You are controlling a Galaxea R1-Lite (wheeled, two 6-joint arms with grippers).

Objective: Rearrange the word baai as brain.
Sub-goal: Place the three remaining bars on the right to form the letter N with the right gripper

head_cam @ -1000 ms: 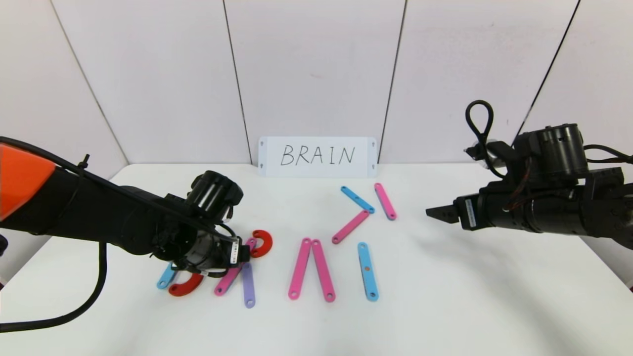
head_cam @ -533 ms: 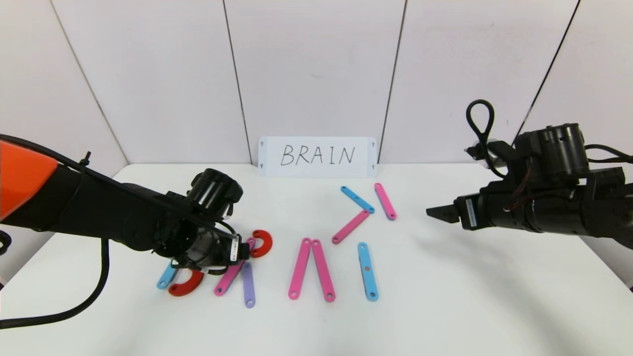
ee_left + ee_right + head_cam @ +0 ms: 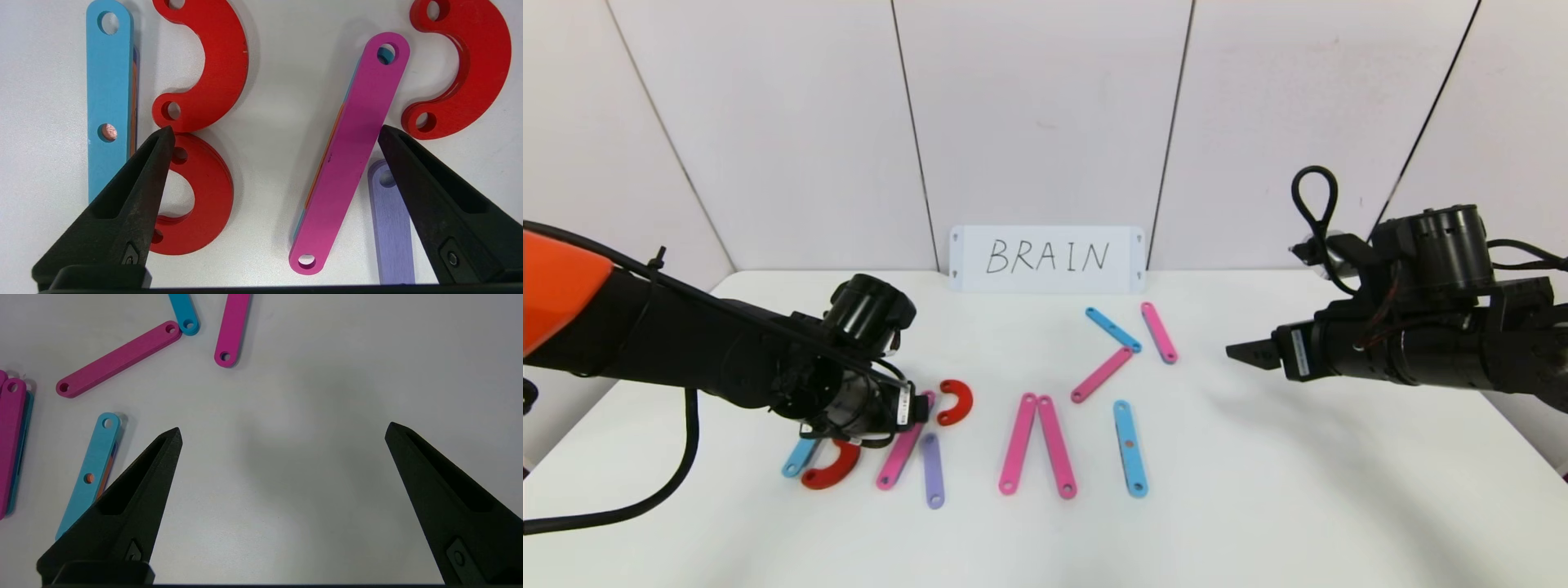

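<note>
- Two grippers show in our views; the left gripper (image 3: 273, 134) hangs low over the left group of pieces, its fingers (image 3: 135, 192) spread wide and grasping nothing; one tip sits over the junction of two red arcs, the other beside a pink strip (image 3: 347, 155).
- We see the right gripper (image 3: 282, 433) held above bare table (image 3: 1298, 490) at the right, well apart from the pieces, fingers likewise released and empty.
- At the left, a light-blue strip (image 3: 108, 102) lies beside two stacked red arcs (image 3: 212, 81); together they read as a B.
- Just right of it, the pink strip leans tilted, a third red arc (image 3: 956, 402) at its far end and a purple strip (image 3: 932, 471) at its near side; the purple strip touches or nearly touches the pink one; we cannot tell which.
- In the middle, two pink strips (image 3: 1037, 445) meet at their far ends and spread toward us, like an A without a bar.
- Right of those, a single light-blue strip (image 3: 1129, 447) lies nearly upright, an I.
- Farther back, a blue strip (image 3: 1112, 329), a pink strip (image 3: 1158, 331) and another pink strip (image 3: 1101, 374) lie loosely together, the blue and the lower pink touching at their ends.
- A white card (image 3: 1046, 258) reading BRAIN stands against the far wall.
</note>
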